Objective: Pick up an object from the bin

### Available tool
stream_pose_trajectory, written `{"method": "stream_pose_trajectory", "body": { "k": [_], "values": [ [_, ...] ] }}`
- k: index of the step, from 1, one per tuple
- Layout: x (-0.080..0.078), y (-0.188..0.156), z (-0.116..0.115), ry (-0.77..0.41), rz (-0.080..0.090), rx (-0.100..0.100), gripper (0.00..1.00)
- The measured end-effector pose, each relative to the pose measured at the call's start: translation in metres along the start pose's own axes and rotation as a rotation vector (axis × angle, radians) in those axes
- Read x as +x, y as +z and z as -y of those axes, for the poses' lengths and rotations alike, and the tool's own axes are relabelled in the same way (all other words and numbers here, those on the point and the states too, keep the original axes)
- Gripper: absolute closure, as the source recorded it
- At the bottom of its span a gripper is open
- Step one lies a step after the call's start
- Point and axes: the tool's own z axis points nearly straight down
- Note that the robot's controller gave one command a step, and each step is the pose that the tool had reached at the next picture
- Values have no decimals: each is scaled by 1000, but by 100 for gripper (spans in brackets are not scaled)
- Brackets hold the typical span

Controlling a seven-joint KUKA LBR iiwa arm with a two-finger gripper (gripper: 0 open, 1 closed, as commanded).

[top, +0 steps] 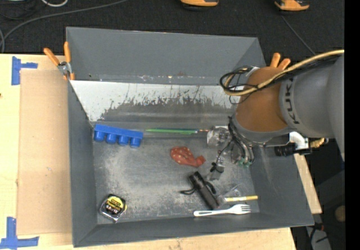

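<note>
Hovering gripper (220, 160) near red lump (187, 156) & black tool (203, 188), tip hard to read, open/shut can't tell

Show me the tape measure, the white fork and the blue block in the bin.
tape measure (112, 206), camera view, on its yellow face.
white fork (221, 210), camera view, midway along its handle.
blue block (118, 135), camera view, middle of its top.

You have a grey bin (157, 54) holding a blue block (118, 136), a green stick (171, 130), a red lump (187, 156), a black tool (202, 188), a white fork (224, 210) and a yellow-and-black tape measure (112, 206).
</note>
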Motion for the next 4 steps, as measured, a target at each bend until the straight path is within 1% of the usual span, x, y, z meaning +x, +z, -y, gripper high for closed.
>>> {"method": "stream_pose_trajectory", "body": {
  "k": [1,2,3,4],
  "values": [
    [7,-42,-24,-123,1,1,0],
    [22,-25,-47,56,-8,0,0],
    [-10,18,-55,33,6,-1,0],
    [15,15,-61,287,1,-3,100]
  ]
}}
